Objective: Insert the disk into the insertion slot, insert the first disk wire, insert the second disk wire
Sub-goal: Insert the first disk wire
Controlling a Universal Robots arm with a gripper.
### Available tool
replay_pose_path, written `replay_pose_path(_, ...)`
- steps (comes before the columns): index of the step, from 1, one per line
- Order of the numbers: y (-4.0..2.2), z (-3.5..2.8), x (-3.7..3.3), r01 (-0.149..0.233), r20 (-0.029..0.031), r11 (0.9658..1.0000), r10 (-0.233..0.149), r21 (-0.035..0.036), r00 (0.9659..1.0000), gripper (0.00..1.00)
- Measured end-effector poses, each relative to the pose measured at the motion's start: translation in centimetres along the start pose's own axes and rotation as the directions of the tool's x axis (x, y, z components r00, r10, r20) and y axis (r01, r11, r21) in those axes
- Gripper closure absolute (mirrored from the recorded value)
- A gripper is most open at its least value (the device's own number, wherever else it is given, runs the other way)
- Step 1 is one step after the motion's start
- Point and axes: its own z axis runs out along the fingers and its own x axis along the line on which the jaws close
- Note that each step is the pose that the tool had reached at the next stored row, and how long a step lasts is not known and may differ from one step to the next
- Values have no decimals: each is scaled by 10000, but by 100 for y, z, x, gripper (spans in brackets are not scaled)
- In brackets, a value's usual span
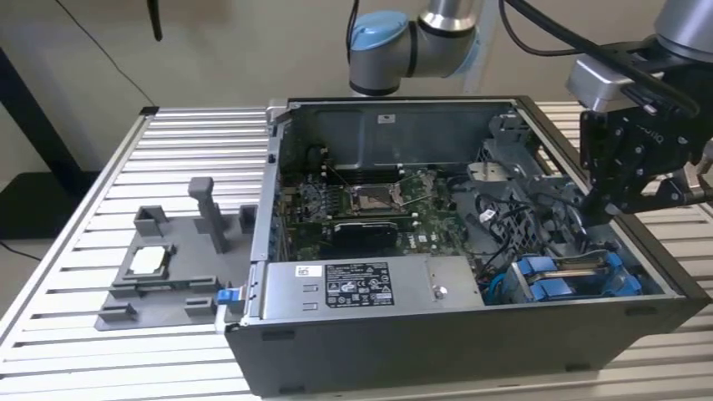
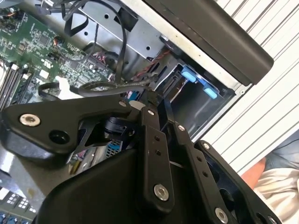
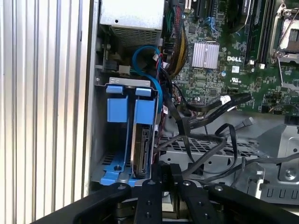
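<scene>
The disk [image 3: 141, 149] stands edge-on in its blue caddy inside the insertion slot [image 3: 99, 126], the grey drive cage at the case's front corner. In the exterior view the disk [image 1: 573, 269] lies at the case's lower right. My gripper [image 3: 164, 171] hangs just above that cage [image 1: 652, 280], over a tangle of black wires. Its fingers stand close together, and a black disk wire [image 2: 100, 86] runs up to the tips of the gripper [image 2: 156, 95]. The same wire [image 3: 189, 140] loops beside the cage. In the exterior view the gripper [image 1: 596, 219] is at the right.
A silver power supply box [image 1: 368, 288] fills the case's near side, with the green motherboard [image 1: 368, 205] behind it. A grey fixture [image 1: 167, 267] sits on the slatted table at the exterior view's left. A second blue caddy [image 3: 117, 109] stands beside the disk. Loose cables crowd the cage's surroundings.
</scene>
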Motion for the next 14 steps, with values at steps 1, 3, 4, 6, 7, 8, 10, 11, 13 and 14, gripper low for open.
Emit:
replay_pose_path(1,-10,5,7,0,2,10000,0,-21,10000,81)
replay_pose_path(3,-26,15,16,-1,4,10000,1,-58,10000,81)
replay_pose_path(4,-33,19,20,-2,6,10000,2,-74,10000,81)
replay_pose_path(6,-48,28,31,-4,8,9999,4,-113,10000,81)
replay_pose_path(7,-56,33,35,-4,9,9999,4,-131,10000,81)
replay_pose_path(8,-63,37,39,-5,11,9999,5,-151,10000,81)
replay_pose_path(10,-76,46,47,-5,14,9998,6,-187,10000,81)
replay_pose_path(11,-83,51,51,-6,16,9998,6,-205,10000,81)
replay_pose_path(13,-95,60,58,-7,18,9997,7,-240,10000,81)
replay_pose_path(14,-102,64,61,-8,19,9997,8,-259,10000,81)
